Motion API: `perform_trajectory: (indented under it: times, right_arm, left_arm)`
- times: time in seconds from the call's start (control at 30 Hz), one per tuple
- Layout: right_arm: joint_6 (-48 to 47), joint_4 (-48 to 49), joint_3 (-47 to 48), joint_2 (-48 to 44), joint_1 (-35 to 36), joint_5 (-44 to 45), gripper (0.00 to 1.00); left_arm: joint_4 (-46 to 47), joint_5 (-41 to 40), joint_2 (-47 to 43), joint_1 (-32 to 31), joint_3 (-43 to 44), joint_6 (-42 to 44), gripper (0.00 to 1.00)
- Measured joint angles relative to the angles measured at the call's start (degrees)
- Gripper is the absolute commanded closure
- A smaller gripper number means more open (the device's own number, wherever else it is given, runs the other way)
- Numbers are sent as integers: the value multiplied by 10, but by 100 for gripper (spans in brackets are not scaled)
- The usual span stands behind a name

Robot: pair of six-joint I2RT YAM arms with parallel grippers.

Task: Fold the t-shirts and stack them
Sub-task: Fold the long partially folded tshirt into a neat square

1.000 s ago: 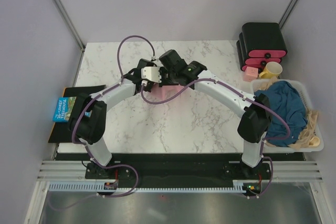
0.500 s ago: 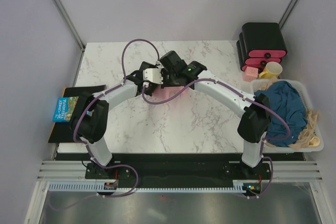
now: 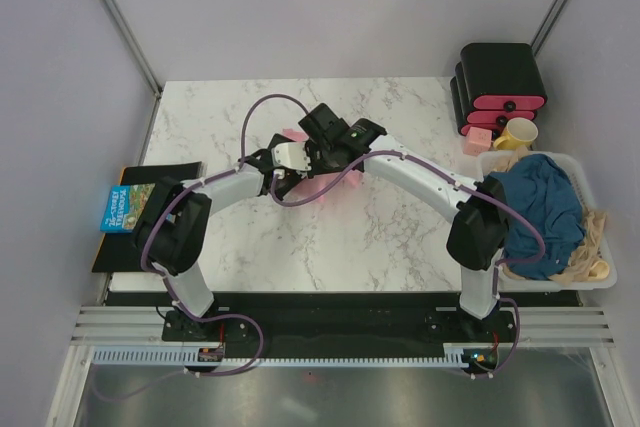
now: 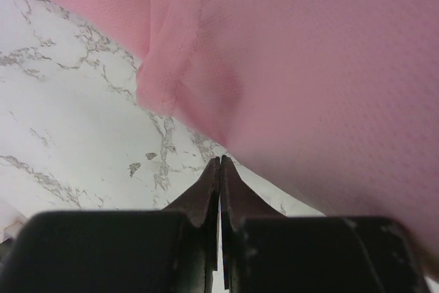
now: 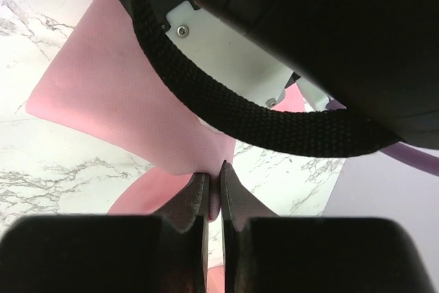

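Vs. 1 s ago, the left arm's wrist has pulled back toward the near edge and its purple cable loop sits lower. A scrap of the soft light pink cotton t-shirt now also shows on the far side of the two wrists in the top view. The right arm has barely shifted.

Both wrists crowd together over the middle of the white marble-pattern table, hiding most of the pink shirt from above.

Left gripper: fingers pressed tight together, no gap. Tips meet right at the pink cloth's edge, w/ a folded seam hanging just beyond and bare marble to the left. Whether any fabric is nipped between them can't be told.

Right gripper: fingers drawn in to a thin slit, pink fabric caught in it, so it's pinching the shirt. The sheet runs up and away from the tips, partly behind the left arm's black strap and white bracket.

Dark teal-blue cotton t-shirt: bunched, unfolded, in the white plastic tray at the table's right side, well apart from the pink one and from both grippers.
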Motion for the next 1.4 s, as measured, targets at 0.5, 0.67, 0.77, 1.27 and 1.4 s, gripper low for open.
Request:
perform_trajectory:
  times: [0.5,0.67,0.77,1.27,1.4]
  right_arm:
    - [-13,0,3,0,6,0,100]
    - [-6,5,3,0,8,-7,100]
    - [-5,5,3,1,9,-9,100]
    - [-6,4,3,3,16,-15,100]
    - [-6,4,3,3,16,-16,100]
  left_arm:
    - [37,-28,-23,-3,-26,52,98]
    - [40,-36,-32,-4,-34,69,98]
    - [43,-41,-34,-4,-37,78,98]
    - [56,-55,-49,-4,-60,92,98]
    - [56,-56,-49,-3,-60,92,98]
